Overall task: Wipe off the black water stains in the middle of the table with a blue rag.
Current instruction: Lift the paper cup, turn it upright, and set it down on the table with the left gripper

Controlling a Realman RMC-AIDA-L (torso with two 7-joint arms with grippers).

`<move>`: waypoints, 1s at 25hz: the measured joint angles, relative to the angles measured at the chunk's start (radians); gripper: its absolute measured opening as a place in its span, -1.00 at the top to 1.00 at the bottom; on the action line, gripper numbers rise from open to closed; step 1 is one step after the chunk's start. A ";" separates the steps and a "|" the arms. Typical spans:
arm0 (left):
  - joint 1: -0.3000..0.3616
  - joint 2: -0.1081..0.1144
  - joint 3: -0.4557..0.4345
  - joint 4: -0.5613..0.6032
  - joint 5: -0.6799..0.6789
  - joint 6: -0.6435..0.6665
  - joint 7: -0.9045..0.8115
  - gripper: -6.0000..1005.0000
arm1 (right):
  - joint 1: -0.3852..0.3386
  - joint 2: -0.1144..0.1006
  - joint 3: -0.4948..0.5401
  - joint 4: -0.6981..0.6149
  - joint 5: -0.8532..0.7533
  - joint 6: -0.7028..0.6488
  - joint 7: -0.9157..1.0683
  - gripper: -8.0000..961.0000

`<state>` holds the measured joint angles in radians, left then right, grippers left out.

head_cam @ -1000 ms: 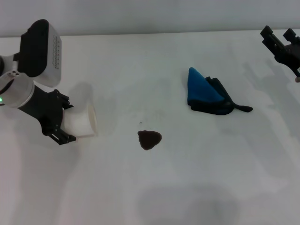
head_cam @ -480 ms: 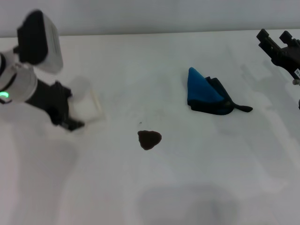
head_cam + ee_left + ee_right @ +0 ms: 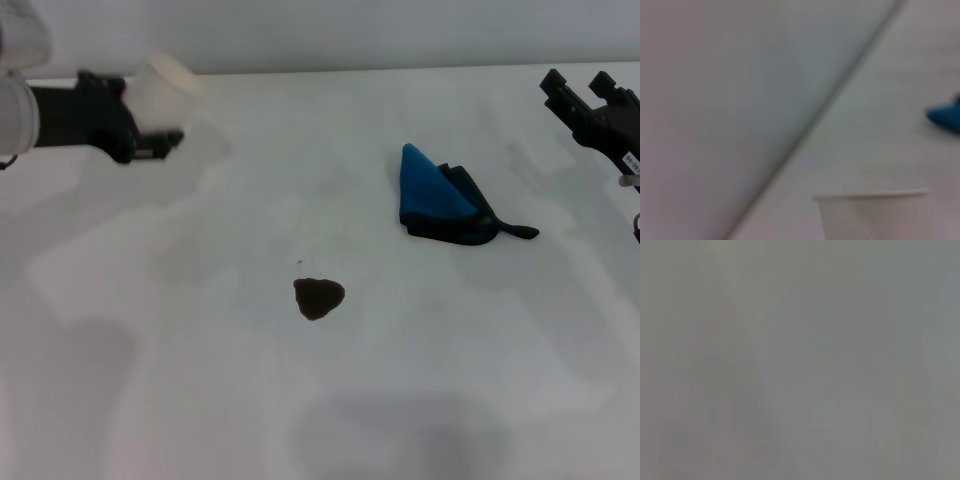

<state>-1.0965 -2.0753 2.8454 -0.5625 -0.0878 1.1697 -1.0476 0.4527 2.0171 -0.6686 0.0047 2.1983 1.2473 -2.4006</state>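
The black water stain is a small dark blot in the middle of the white table. The blue rag lies crumpled to the stain's far right, its dark tail pointing right; a corner of it shows in the left wrist view. My left gripper is raised at the far left and shut on a white cup, which also shows in the left wrist view. My right gripper is open and empty at the far right, beyond the rag.
The table's far edge meets a grey wall behind. The right wrist view shows only a blank grey surface.
My left gripper has lifted the white cup off the table and swung it up and back to the far left. My right gripper has crept slightly leftward. Rag and stain have not moved.
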 joint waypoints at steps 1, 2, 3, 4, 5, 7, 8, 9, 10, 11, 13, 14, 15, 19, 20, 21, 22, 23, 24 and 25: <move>0.022 -0.001 0.000 0.006 -0.067 -0.001 0.031 -0.36 | 0.001 0.000 -0.004 -0.001 0.000 -0.002 0.000 -0.80; 0.042 -0.001 0.000 0.014 -0.125 -0.002 0.062 -0.35 | 0.003 0.000 -0.008 -0.002 0.000 -0.004 0.000 -0.80; 0.071 -0.003 0.000 0.030 -0.189 -0.005 0.104 -0.34 | 0.004 0.001 -0.011 -0.003 0.000 -0.004 0.000 -0.80; 0.086 -0.003 -0.001 0.046 -0.231 -0.006 0.133 -0.34 | 0.004 0.001 -0.014 -0.003 0.000 -0.004 0.000 -0.80; 0.127 -0.002 -0.001 0.087 -0.317 -0.008 0.199 -0.33 | 0.004 0.001 -0.017 -0.003 0.000 -0.004 0.000 -0.80; 0.176 -0.001 -0.001 0.140 -0.424 -0.009 0.276 -0.31 | 0.002 0.001 -0.018 -0.004 0.000 -0.004 0.000 -0.80; 0.208 0.000 -0.001 0.176 -0.485 -0.011 0.318 -0.31 | 0.001 0.000 -0.018 -0.004 0.000 -0.004 0.000 -0.80; 0.224 0.000 -0.001 0.199 -0.518 -0.011 0.342 -0.31 | 0.001 0.000 -0.019 -0.004 0.000 -0.004 0.000 -0.80; 0.239 0.000 -0.002 0.223 -0.546 -0.016 0.364 -0.31 | 0.001 0.000 -0.019 -0.004 0.000 -0.004 0.000 -0.80; 0.255 -0.002 -0.001 0.256 -0.579 -0.026 0.395 -0.31 | 0.001 0.000 -0.022 -0.004 0.000 -0.004 0.000 -0.80; 0.283 -0.003 -0.001 0.317 -0.636 -0.065 0.451 -0.30 | 0.003 0.000 -0.029 -0.005 0.000 -0.004 0.000 -0.80; 0.296 -0.003 -0.001 0.351 -0.667 -0.090 0.487 -0.30 | 0.004 0.000 -0.032 -0.005 0.000 -0.004 0.000 -0.80; 0.308 -0.003 -0.001 0.385 -0.696 -0.111 0.528 -0.30 | 0.005 0.000 -0.034 -0.005 0.000 -0.004 0.000 -0.80; 0.357 -0.005 -0.001 0.509 -0.776 -0.149 0.707 -0.29 | 0.005 0.000 -0.034 -0.005 0.000 -0.004 0.000 -0.80; 0.373 -0.006 -0.001 0.545 -0.790 -0.153 0.764 -0.29 | 0.005 0.000 -0.034 -0.005 0.000 -0.004 0.000 -0.80; 0.386 -0.007 -0.001 0.573 -0.802 -0.160 0.810 -0.29 | 0.005 0.000 -0.034 -0.005 0.000 -0.004 0.000 -0.80; 0.403 -0.008 -0.002 0.608 -0.824 -0.174 0.876 -0.29 | 0.004 0.000 -0.034 -0.005 0.000 -0.004 0.000 -0.80; 0.412 -0.009 -0.002 0.625 -0.838 -0.186 0.908 -0.29 | 0.004 0.000 -0.034 -0.005 0.000 -0.004 0.000 -0.80; 0.424 -0.010 -0.002 0.656 -0.864 -0.208 0.957 -0.29 | 0.003 0.000 -0.034 -0.005 0.000 -0.004 0.000 -0.80; 0.435 -0.011 -0.003 0.680 -0.895 -0.235 0.999 -0.29 | 0.002 0.000 -0.034 -0.005 0.000 -0.004 0.000 -0.80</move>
<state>-0.6612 -2.0865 2.8428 0.1178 -0.9827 0.9352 -0.0485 0.4546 2.0171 -0.7026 -0.0001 2.1982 1.2429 -2.4007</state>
